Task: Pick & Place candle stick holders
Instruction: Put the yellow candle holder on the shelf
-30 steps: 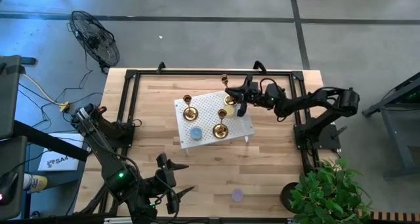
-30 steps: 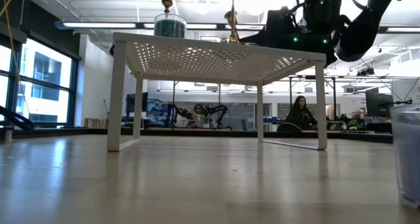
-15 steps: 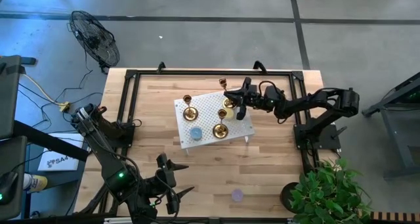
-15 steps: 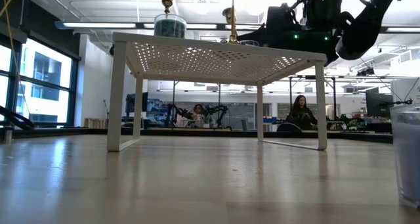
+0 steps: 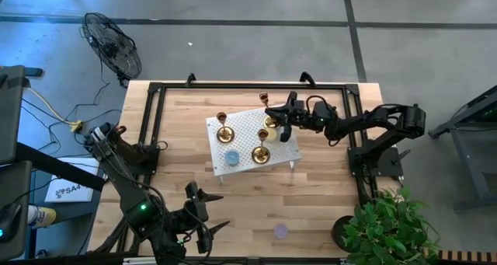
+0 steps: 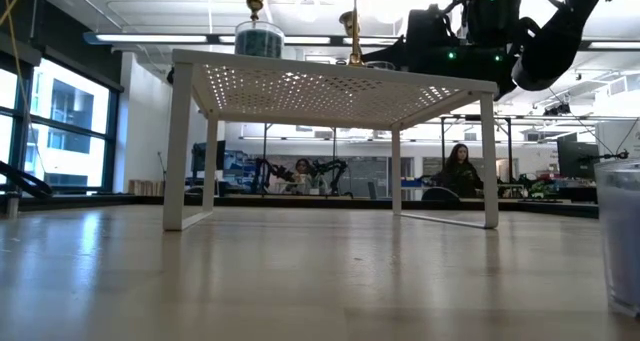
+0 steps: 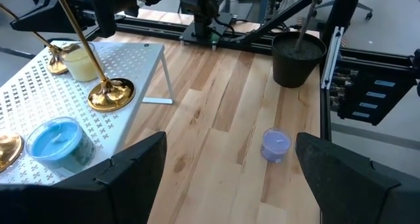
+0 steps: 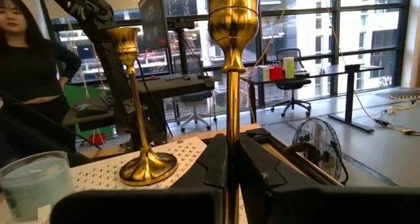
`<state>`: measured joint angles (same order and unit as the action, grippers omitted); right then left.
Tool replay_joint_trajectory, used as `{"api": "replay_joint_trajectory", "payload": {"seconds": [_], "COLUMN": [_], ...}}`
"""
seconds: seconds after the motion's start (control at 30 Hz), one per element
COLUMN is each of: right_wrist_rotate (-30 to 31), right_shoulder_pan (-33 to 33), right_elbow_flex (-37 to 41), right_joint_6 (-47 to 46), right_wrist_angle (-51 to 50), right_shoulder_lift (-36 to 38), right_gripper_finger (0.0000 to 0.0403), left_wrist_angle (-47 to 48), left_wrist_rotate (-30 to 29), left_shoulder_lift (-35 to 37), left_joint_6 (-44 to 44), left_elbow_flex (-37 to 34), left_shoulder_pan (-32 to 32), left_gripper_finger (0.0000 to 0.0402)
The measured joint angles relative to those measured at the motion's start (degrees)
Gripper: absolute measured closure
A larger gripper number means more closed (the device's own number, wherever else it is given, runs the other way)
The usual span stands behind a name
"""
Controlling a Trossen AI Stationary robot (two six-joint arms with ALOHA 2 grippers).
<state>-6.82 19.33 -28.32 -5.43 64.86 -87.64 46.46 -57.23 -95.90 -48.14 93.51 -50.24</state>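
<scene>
Two candlesticks on rack, blue candle

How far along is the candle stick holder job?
Done: the left holder and front holder stand free on the white rack. In hand: the right gripper, jaws shut on the third holder by its stem, at the rack's far right corner; whether its base rests is unclear. Left: likely release and retreat. The left gripper waits open at the table's near edge.
</scene>
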Motion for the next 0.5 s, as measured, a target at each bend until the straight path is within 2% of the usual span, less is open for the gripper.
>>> {"api": "replay_joint_trajectory", "payload": {"seconds": [0.23,0.5], "right_wrist_rotate": [-1.5,-0.8], "right_shoulder_pan": [-0.8,-1.1], "right_elbow_flex": [0.4,0.1], "right_joint_6": [0.0,0.6], "right_wrist_angle": [-2.2,-2.5], "right_shoulder_lift": [-0.5,-0.1], "right_gripper_finger": [0.0369,0.0394], "left_wrist_angle": [0.0,-0.1], "left_wrist_rotate": [0.0,0.1], "left_shoulder_lift": [0.0,0.0], "left_joint_6": [-0.1,-0.1], "left_elbow_flex": [0.0,0.0], "left_shoulder_pan": [0.0,0.0], "left_gripper_finger": [0.0069,0.0069]}}
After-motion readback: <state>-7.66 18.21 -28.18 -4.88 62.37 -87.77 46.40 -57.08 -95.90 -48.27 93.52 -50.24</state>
